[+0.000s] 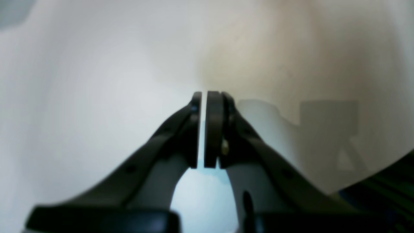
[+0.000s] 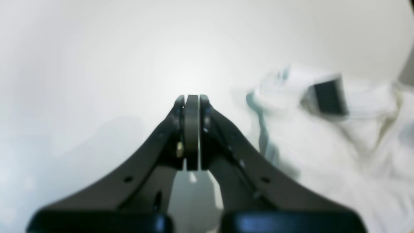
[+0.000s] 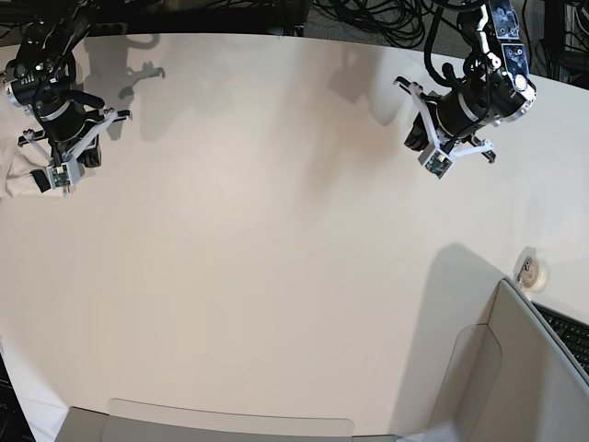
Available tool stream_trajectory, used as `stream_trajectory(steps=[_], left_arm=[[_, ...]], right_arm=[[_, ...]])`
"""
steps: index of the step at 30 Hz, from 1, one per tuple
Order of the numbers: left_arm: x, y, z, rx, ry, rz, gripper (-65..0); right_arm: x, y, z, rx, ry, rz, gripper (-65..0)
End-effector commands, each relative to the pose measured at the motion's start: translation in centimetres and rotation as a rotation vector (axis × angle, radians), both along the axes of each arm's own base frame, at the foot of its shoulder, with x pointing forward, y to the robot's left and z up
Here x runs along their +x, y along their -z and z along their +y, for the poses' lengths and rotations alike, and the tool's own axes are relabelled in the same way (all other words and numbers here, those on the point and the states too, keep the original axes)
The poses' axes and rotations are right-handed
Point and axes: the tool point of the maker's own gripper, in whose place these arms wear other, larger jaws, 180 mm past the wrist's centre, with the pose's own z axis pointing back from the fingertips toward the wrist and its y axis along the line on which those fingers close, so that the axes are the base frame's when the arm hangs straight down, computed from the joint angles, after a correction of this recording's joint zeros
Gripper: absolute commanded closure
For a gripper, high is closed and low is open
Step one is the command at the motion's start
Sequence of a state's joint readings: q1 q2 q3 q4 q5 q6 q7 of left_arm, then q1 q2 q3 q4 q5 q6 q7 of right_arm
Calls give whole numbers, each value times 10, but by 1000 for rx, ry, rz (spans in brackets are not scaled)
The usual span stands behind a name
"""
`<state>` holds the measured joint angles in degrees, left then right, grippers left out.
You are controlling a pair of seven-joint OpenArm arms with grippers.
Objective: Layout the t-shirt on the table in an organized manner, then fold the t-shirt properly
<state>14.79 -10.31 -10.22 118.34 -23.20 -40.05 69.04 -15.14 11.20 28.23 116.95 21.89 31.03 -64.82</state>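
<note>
base view: both arms hang over a bare white counter, the t-shirt far off at one edge.

at the left edge of the base view, the t-shirt lies bunched on the counter, mostly cut off by the frame, just beside the right claw; the right wrist view shows that claw's pads pressed together on nothing, with the crumpled cloth and its black tag to one side. far across the counter, the left claw hovers with its pads nearly together, a thin slit between them, holding nothing. a small round object sits near the grey panel and keyboard.
</note>
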Motion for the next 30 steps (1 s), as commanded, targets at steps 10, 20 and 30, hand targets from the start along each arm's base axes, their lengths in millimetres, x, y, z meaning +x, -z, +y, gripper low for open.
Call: stream_trajectory(steps=[10,20,30], left_arm=[[-32,10,24,13,-77,58,-23],[-64,24,33,32,-96,141,-22],[-143,24,128,175,-386,266,0]], right_arm=[[-90,38,7,84,-48,220,0],[-177,31,-18,238,110,376,0],[-230,48,-26,118,109,559,0]])
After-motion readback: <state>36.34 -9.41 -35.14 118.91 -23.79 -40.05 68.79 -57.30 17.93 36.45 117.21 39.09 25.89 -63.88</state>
